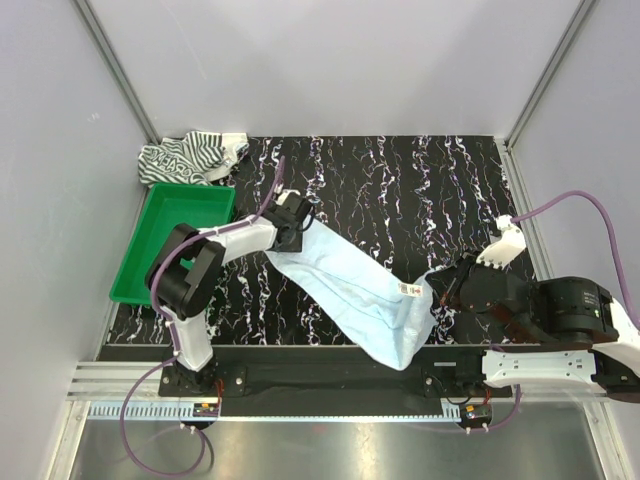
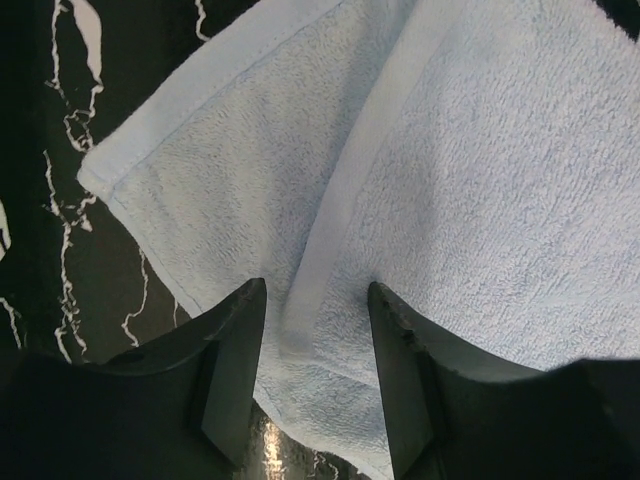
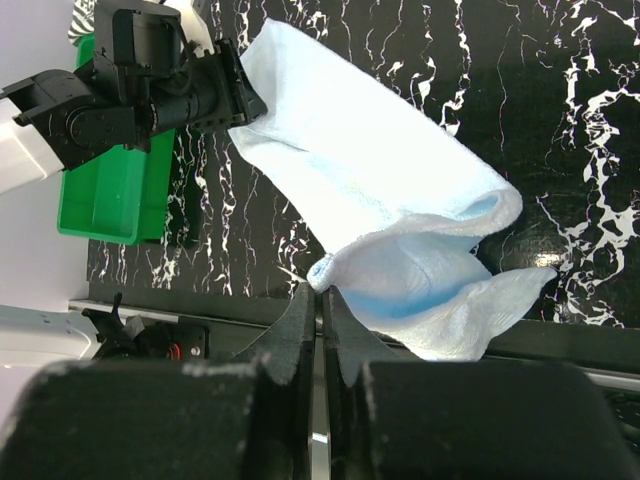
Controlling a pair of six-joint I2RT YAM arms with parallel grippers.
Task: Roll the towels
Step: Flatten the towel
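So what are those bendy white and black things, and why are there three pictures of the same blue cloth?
Those are two robot arms bolted to a table. One picture looks down from above; the other two come from little cameras on each arm's wrist, so you see the same things from different sides.

On the black marbled table lies a light blue towel. A striped towel sits bunched in the far left corner, next to a green tray.

Each arm ends in a two-finger pincher called an end effector. The right end effector is shut, pinching an edge of the blue towel. The left end effector has its fingers apart over the towel's other end; I can't tell if it grips.
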